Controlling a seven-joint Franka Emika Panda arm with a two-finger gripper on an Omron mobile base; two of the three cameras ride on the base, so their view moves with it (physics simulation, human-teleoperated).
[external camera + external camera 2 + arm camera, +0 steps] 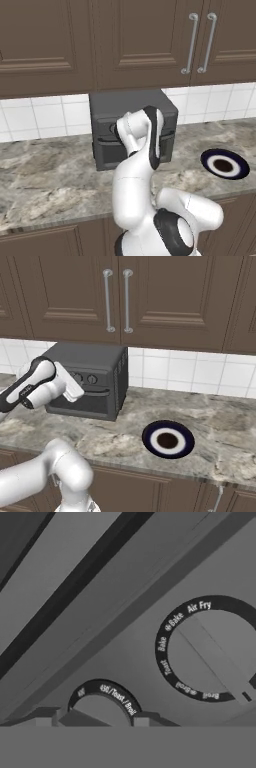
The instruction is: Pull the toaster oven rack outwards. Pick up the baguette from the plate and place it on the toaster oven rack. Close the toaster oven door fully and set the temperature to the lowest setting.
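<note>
While the gripper [92, 721] straddles one knob [103, 708] — grasp unclear, one dark grey boxy toaster oven [100, 363], one round blue plate [168, 439] right of it — bare.

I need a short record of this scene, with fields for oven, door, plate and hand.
oven: toaster oven on the counter, against the tiled wall
door: toaster oven door looks closed
plate: plate on the counter, right of the oven, nothing on it
hand: hand close at the knob panel, fingertips on either side of a knob

Kitchen: cabinets [135, 40], tiled backsplash [200, 373], countertop [45, 175]
</note>
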